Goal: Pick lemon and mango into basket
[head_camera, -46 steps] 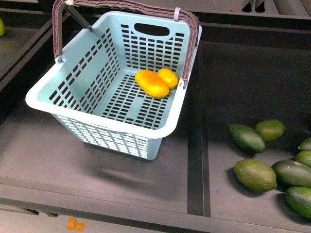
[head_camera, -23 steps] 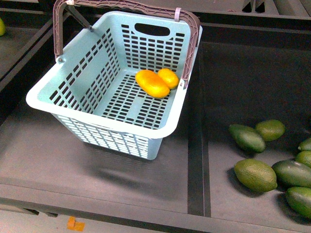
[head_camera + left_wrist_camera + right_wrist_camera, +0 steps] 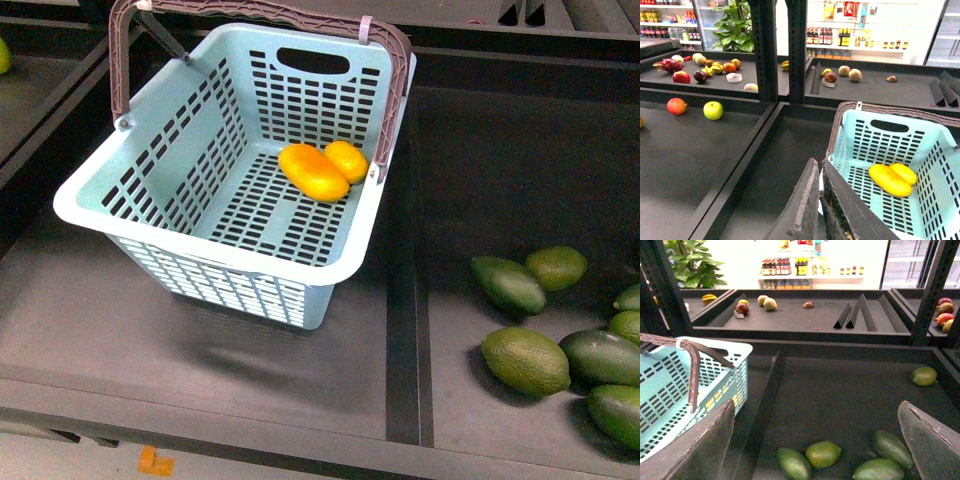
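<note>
The pale aqua basket (image 3: 110, 212) stands on the dark shelf, its brown handle (image 3: 260, 12) lying over the far rim. Inside on its floor the long orange-yellow mango (image 3: 312, 173) lies against the smaller, rounder lemon (image 3: 347, 160). The left wrist view shows the same pair, mango (image 3: 889, 180) and lemon (image 3: 904, 173), in the basket (image 3: 940, 137). My left gripper (image 3: 818, 167) is shut and empty, held back from the basket. My right gripper (image 3: 817, 412) is open and empty held back short of the green fruits, with the basket (image 3: 675, 385) off to one side. Neither arm shows in the front view.
Several dark green oval fruits (image 3: 525, 360) lie in the right bay, also seen in the right wrist view (image 3: 823, 454). A raised divider (image 3: 402, 300) separates the bays. A red apple (image 3: 676, 106) and a green apple (image 3: 713, 110) lie in the left bay. Further shelves hold more produce.
</note>
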### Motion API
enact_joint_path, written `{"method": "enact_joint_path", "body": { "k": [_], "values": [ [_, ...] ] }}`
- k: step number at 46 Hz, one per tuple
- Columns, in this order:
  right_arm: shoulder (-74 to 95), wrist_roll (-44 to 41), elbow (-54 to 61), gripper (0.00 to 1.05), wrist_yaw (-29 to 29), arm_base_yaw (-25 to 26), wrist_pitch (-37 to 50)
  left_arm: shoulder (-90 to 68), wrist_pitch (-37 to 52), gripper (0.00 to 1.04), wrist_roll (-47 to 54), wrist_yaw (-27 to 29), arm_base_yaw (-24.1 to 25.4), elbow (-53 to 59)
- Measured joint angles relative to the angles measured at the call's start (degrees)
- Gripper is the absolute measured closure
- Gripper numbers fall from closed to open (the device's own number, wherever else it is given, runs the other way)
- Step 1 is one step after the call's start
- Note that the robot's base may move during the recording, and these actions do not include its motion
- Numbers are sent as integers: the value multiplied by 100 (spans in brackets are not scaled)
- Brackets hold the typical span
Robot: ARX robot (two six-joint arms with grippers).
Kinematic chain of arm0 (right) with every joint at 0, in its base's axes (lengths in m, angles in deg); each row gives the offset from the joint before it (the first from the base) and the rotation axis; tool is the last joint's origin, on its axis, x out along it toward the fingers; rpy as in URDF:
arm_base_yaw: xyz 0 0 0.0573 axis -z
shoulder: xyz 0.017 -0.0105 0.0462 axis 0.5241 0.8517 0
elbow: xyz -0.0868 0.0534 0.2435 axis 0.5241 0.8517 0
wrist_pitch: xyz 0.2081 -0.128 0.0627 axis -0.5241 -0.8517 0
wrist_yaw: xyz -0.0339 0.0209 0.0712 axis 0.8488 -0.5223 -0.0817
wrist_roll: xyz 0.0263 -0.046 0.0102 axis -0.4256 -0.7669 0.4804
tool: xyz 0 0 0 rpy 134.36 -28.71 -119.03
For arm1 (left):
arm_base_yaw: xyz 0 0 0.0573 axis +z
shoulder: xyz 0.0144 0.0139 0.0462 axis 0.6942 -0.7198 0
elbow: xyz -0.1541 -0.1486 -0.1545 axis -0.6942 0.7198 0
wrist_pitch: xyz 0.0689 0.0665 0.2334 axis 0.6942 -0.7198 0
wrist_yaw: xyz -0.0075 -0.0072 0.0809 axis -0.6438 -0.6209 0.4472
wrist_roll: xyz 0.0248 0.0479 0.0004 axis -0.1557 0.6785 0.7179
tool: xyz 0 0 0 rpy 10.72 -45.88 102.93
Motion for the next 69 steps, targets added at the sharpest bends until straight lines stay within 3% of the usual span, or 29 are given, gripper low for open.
{"method": "enact_joint_path", "body": {
  "k": [27, 31, 51, 69],
  "values": [
    [0, 0, 0, 9, 0, 0, 0, 1255, -1246, 101, 0, 0, 0, -2],
    [0, 0, 0, 9, 2, 0, 0, 2085, -2175, 101, 2, -2, 0, -2],
    [0, 2, 0, 9, 0, 0, 0, 2203, -2223, 101, -2, 0, 0, -2],
    [0, 0, 0, 9, 0, 0, 0, 2203, -2223, 7, 2, 0, 0, -2]
  ]
}}
